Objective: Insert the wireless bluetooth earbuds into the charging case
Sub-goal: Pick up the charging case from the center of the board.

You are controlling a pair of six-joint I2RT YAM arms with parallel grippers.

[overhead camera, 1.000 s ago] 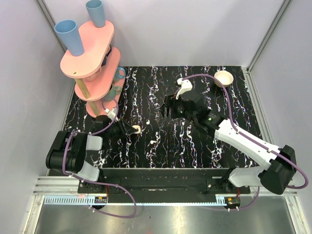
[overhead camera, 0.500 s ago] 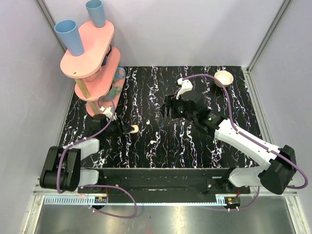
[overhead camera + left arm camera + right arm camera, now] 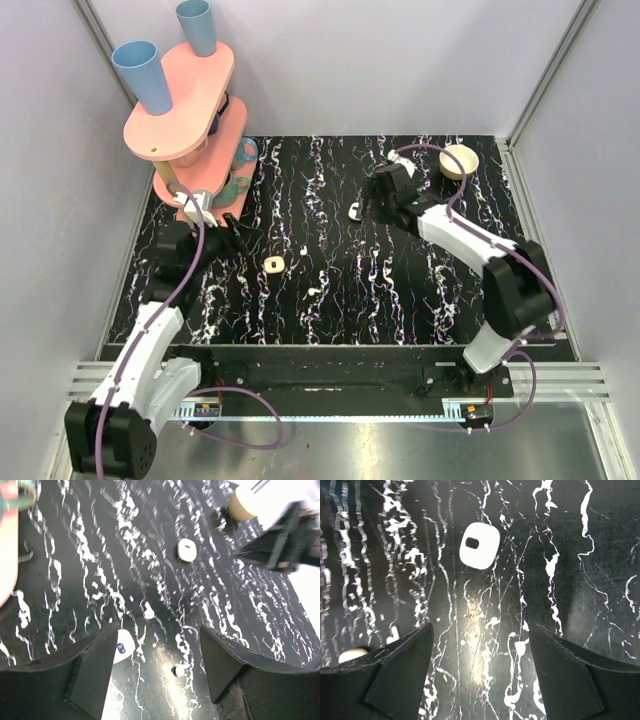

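Note:
Two tiny white earbuds lie loose on the black marbled table: one [image 3: 313, 291] [image 3: 178, 670] nearer the front, the other [image 3: 303, 250] [image 3: 148, 613] [image 3: 394, 632] a little behind it. A cream rounded-square piece [image 3: 273, 264] [image 3: 122, 646] rests just right of my left gripper [image 3: 232, 224] [image 3: 159, 630], which is open and empty. A white rounded-square piece with a dark slot [image 3: 355, 210] [image 3: 479, 545] [image 3: 186, 549] lies ahead of my open, empty right gripper [image 3: 369, 206] [image 3: 481, 627]. I cannot tell which of the two pieces is the charging case.
A pink three-tier stand [image 3: 185, 110] with blue cups [image 3: 140, 75] rises at the back left, close to my left arm. A tan bowl [image 3: 459, 160] [image 3: 242, 505] sits at the back right. Grey walls enclose the table on three sides.
My left gripper opened, let go of the cream piece and drew back left toward the stand. My right arm swung toward the back, and the white piece now lies uncovered on the table.

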